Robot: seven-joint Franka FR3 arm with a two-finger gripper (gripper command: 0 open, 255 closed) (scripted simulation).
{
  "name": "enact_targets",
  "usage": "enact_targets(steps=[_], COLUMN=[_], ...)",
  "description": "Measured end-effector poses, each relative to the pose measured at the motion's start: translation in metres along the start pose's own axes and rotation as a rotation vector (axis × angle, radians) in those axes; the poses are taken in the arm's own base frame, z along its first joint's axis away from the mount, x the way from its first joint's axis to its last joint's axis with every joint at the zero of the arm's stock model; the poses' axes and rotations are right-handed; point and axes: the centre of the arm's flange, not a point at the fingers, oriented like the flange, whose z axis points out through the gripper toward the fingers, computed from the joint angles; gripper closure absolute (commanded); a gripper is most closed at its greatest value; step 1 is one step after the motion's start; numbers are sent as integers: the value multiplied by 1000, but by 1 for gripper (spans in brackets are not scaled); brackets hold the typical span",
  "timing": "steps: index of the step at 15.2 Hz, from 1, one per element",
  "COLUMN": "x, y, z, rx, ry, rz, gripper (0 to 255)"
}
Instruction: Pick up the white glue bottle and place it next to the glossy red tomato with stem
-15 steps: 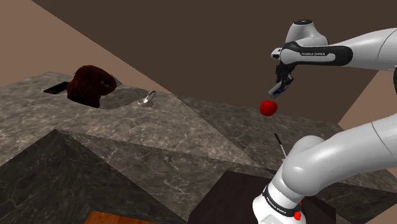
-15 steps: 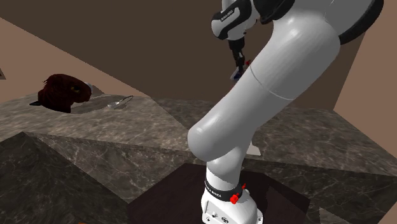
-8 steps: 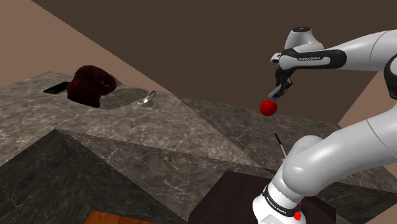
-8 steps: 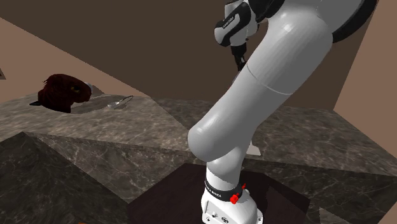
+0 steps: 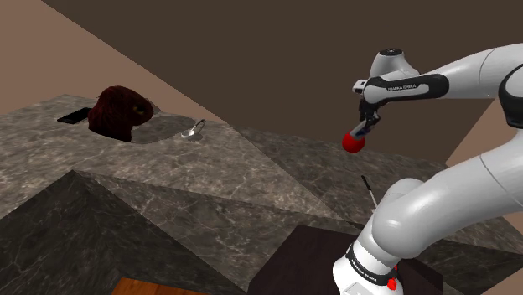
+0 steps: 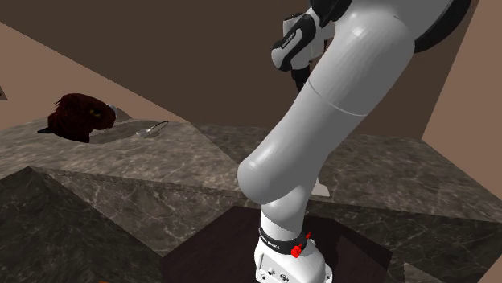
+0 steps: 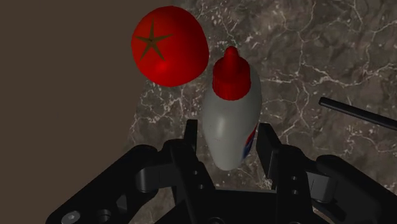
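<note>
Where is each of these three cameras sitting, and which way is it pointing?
Shoulder view: beside and slightly behind the stand, looking down across the counter; it shows the arm and the claw near the tomato.
Second exterior view: near the stand, facing nearly the same way, with the arm's base and elbow up front.
Wrist view: on the hand, looking along the claw at the bottle it clasps.
Shared: both outside views show the dark red lump and the spoon.

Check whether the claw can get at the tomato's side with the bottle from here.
Probably yes. The claw is shut on the glue bottle, and the tomato lies just beyond its red cap, with bare marbled counter beside it and nothing between.
</note>
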Motion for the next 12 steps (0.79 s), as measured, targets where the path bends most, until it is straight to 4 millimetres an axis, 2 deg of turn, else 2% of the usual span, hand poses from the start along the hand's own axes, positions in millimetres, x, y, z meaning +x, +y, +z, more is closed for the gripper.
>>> enact_targets(steps=[12], x=[20], y=[-20], z=[57], rx=[0], ry=[0], rz=[0], gripper=[255])
